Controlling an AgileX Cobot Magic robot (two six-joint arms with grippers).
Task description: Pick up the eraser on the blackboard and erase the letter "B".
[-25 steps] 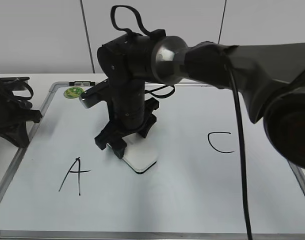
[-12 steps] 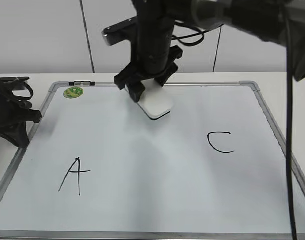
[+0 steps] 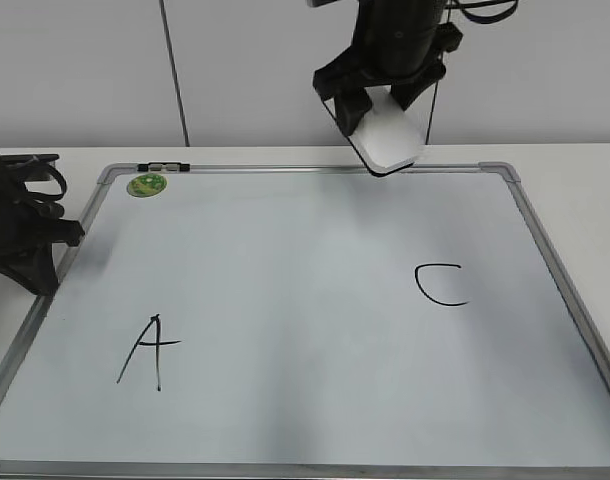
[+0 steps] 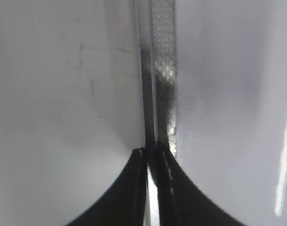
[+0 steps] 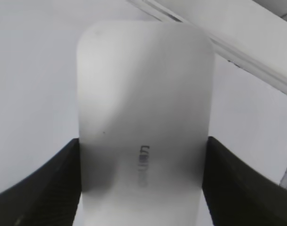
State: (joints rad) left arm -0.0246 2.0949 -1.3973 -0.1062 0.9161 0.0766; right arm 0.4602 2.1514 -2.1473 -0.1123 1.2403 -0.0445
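My right gripper (image 3: 382,100) is shut on the white eraser (image 3: 389,141) and holds it in the air above the far edge of the blackboard (image 3: 315,470). In the right wrist view the eraser (image 5: 143,117) fills the space between the jaws (image 5: 143,174), its grey lettering facing up. No letter "B" shows on the board; only a black "A" (image 3: 150,350) and a black "C" (image 3: 440,285) are there. My left gripper (image 3: 25,235) rests at the board's left edge; in the left wrist view its jaws (image 4: 152,155) are shut over the silver frame (image 4: 162,70).
A small green round magnet (image 3: 146,184) sits at the board's far left corner. A white table (image 3: 575,190) surrounds the board, with a pale wall behind.
My right gripper has lifted the eraser off the middle of the board and carried it up and to the right, past the far edge. The left arm has not moved.
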